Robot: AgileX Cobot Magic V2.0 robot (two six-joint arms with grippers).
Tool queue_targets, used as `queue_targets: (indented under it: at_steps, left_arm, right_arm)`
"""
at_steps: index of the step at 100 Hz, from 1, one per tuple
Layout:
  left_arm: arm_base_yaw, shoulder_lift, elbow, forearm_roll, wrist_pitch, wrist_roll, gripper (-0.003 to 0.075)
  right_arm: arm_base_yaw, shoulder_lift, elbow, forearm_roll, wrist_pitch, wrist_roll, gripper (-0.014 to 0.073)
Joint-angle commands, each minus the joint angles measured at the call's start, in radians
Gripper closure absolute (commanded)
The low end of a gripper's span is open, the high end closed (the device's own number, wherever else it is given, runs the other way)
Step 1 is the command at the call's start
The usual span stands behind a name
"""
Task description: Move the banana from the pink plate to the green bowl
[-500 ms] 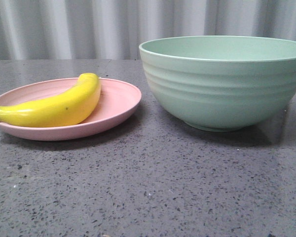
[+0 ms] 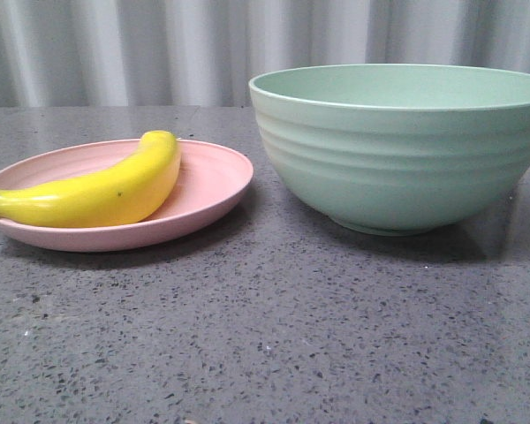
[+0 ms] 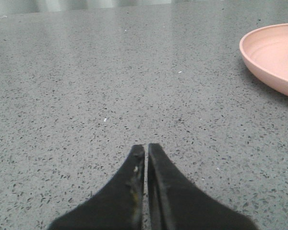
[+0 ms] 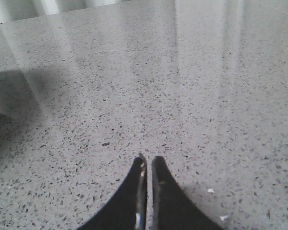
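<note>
1. The banana (image 2: 97,190) lies along the pink plate (image 2: 208,190) at the left of the front view, its stem end over the plate's left rim; the green bowl (image 2: 402,159) stands at the right, just beside the plate, on the speckled grey table (image 2: 265,336).
2. The left gripper (image 3: 146,149) hangs above bare table, fingers pressed together, holding nothing; the plate's rim shows at that frame's upper right.
3. The right gripper (image 4: 147,160) is likewise closed and empty.

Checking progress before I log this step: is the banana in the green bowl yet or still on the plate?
Still on the pink plate: the banana lies across it, left of the green bowl.
</note>
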Motion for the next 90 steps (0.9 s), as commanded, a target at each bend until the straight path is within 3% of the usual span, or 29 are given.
queue_targets:
  at_steps: [1,90]
  left_arm:
    - [0.003,-0.027,0.01,0.0,-0.072,-0.008,0.0741]
    - [0.003,-0.027,0.01,0.005,-0.121,-0.008,0.0741]
  right_arm:
    - [-0.008,-0.02,0.023,-0.015,-0.018,-0.005,0.0655]
    - [-0.008,-0.02,0.023,-0.015,-0.018,-0.005,0.0655]
